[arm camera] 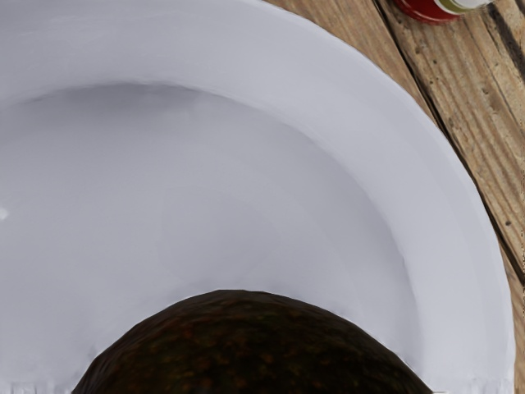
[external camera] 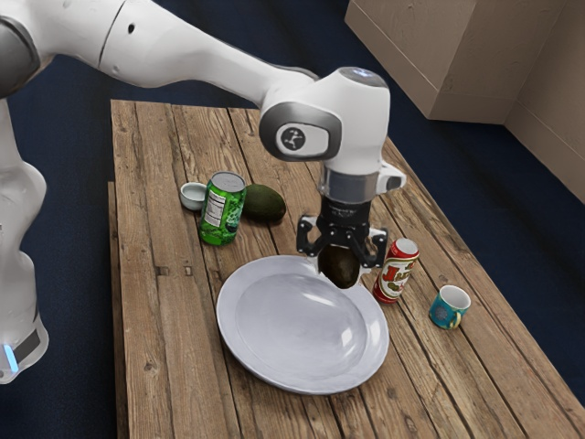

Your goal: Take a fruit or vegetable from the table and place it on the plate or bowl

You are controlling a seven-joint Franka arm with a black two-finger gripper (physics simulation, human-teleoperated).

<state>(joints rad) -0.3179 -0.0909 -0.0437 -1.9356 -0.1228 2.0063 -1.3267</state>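
Note:
My gripper (external camera: 343, 265) is shut on a dark avocado (external camera: 343, 266), holding it just above the far rim of the white plate (external camera: 274, 357). Under my hand in the wrist view, the avocado (arm camera: 246, 349) bulges in front of the plate's (arm camera: 205, 189) wide white basin. A second dark green avocado (external camera: 264, 201) lies on the wooden table behind the green can.
A green soda can (external camera: 222, 208) and a small white cup (external camera: 193, 194) stand beyond the plate. A red can (external camera: 395, 271) (arm camera: 435, 8) stands close to my gripper on the exterior view's right, with a blue mug (external camera: 449, 306) further right. Cardboard boxes (external camera: 466, 55) sit beyond the table.

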